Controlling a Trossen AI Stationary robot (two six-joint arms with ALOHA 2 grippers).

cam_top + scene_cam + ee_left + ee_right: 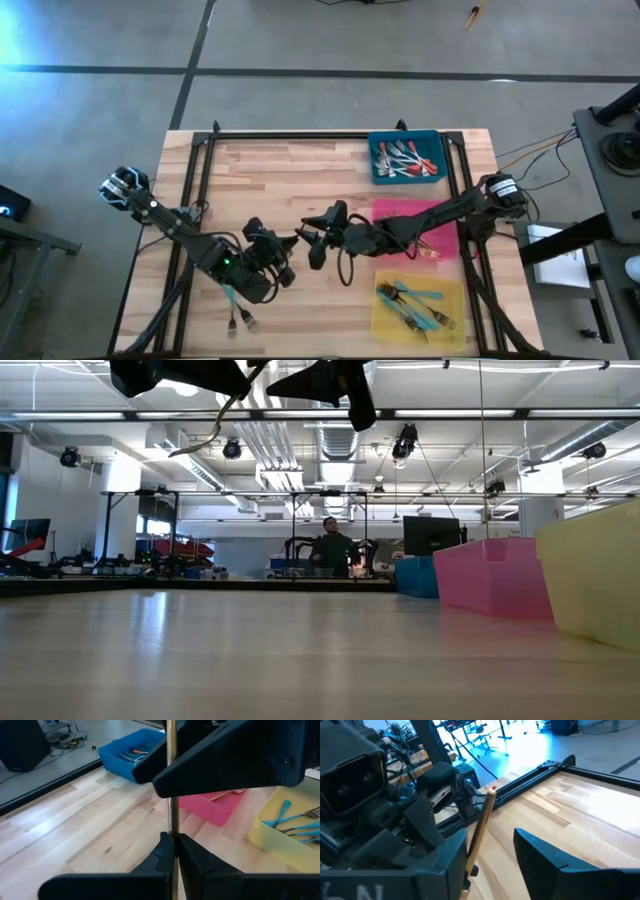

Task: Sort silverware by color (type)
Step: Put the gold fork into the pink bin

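My left gripper [176, 851] is shut on a slim gold fork [171, 815] and holds it above the middle of the table [300, 175]. My right gripper [492, 852] faces it, open, with its fingers on either side of the same fork [481, 827]. In the high view the two grippers, left [290, 246] and right [314, 240], meet nose to nose. More silverware lies in trays: red-handled forks in the blue tray [436, 172] and teal-handled forks in the yellow tray [382, 318]. The fork's tines do not show. My left gripper pinches the gold fork's thin shaft [171, 831] between its two fingers, which lie across it. The fork is lifted clear of the table and runs on past the fingers on both sides. My right gripper's one finger [445, 865] stands close beside the shaft; I cannot tell whether it touches.
A pink tray [395, 212] stands between the blue and yellow trays along the table's right side. A black rail frame [290, 135] borders the table. Bare wood lies to the far left. A person stands far off in the room [330, 545].
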